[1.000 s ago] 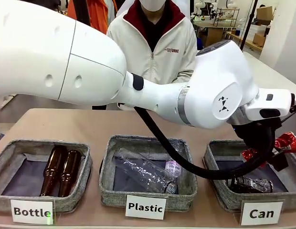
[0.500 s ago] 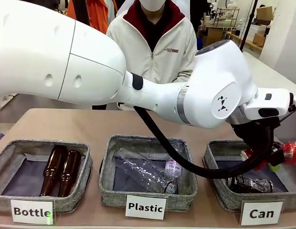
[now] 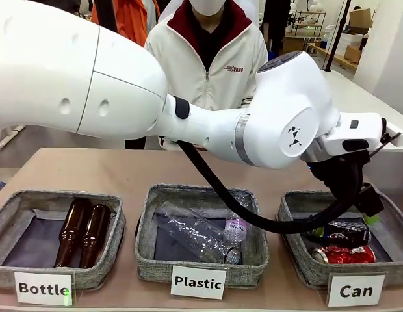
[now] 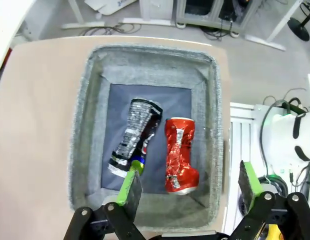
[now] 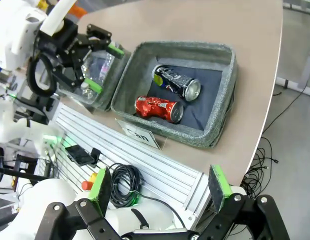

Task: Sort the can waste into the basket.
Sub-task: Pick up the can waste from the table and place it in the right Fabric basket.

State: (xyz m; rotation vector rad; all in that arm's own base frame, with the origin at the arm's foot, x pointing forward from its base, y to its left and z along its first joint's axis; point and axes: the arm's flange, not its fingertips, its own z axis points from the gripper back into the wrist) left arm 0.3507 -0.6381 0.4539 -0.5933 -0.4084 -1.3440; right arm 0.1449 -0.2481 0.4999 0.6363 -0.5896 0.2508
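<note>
The grey "Can" basket (image 3: 291, 211) stands at the table's front right behind its white card (image 3: 355, 290). Two crushed cans lie side by side on its dark floor, the black one (image 3: 341, 233) farther back and the red one (image 3: 343, 255) nearer the card. My left gripper (image 3: 359, 198) hangs open above them, holding nothing. From the left wrist, the open left gripper (image 4: 189, 187) looks down on the black can (image 4: 137, 132), the red can (image 4: 180, 155) and the basket's rim (image 4: 80, 150). My right gripper (image 5: 160, 184) is open and empty, off the table's edge, with the basket (image 5: 222, 107) ahead of it.
The "Plastic" basket (image 3: 146, 227) in the middle holds clear bottles (image 3: 198, 235). The "Bottle" basket (image 3: 13, 211) at the left holds two brown bottles (image 3: 84, 234). A person (image 3: 211, 58) stands at the far side. Rails and a coiled black cable (image 5: 126, 185) lie under the right gripper.
My left gripper held the red can above the "Can" basket. It has opened, and the red can now lies on the basket floor next to the black can.
</note>
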